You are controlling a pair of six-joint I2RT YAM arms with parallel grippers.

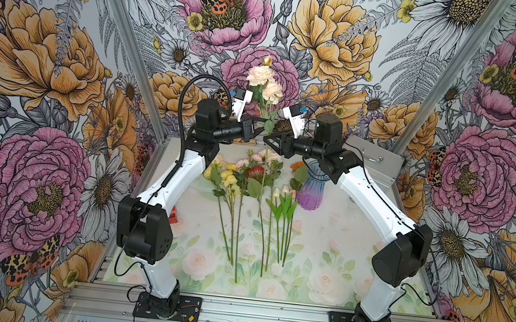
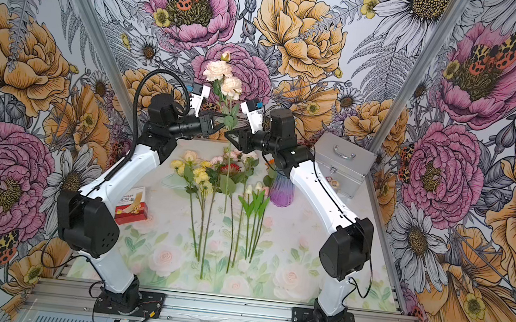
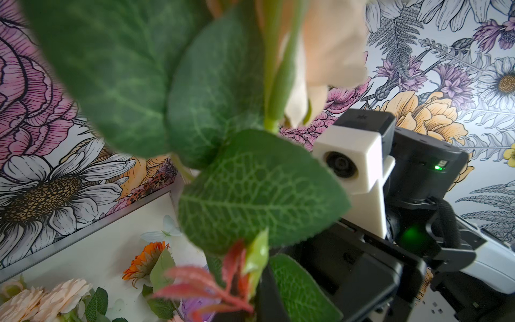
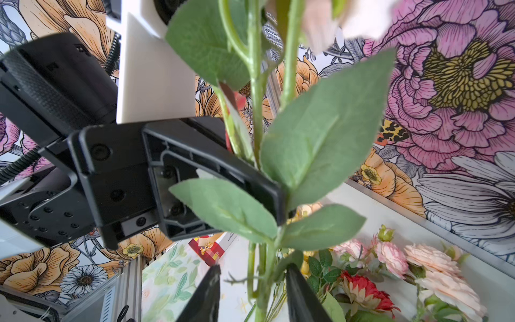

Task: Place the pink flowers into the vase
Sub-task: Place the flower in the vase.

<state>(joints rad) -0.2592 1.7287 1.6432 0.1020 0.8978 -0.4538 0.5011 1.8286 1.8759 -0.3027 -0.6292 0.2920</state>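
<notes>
A stem of pink flowers (image 1: 261,76) (image 2: 218,70) stands upright in the air above the back of the table. My left gripper (image 1: 258,129) (image 2: 221,126) is shut on its stem, and leaves hide the jaws in the left wrist view. From the opposite side, my right gripper (image 1: 269,140) (image 4: 252,274) is open, its two fingers either side of the same stem (image 4: 260,278) lower down, with gaps showing. More pink flowers (image 1: 263,157) (image 4: 429,259) lie on the table below. The vase (image 1: 311,187) (image 2: 281,192), blue fading to purple, stands upright under the right forearm.
Yellow flowers (image 1: 228,178), a red bloom (image 1: 255,171) and white tulips (image 1: 281,192) lie in a row mid-table, stems toward the front. An orange flower (image 1: 297,166) lies by the vase. A silver case (image 1: 372,161) sits back right, a red box (image 2: 132,208) at the left.
</notes>
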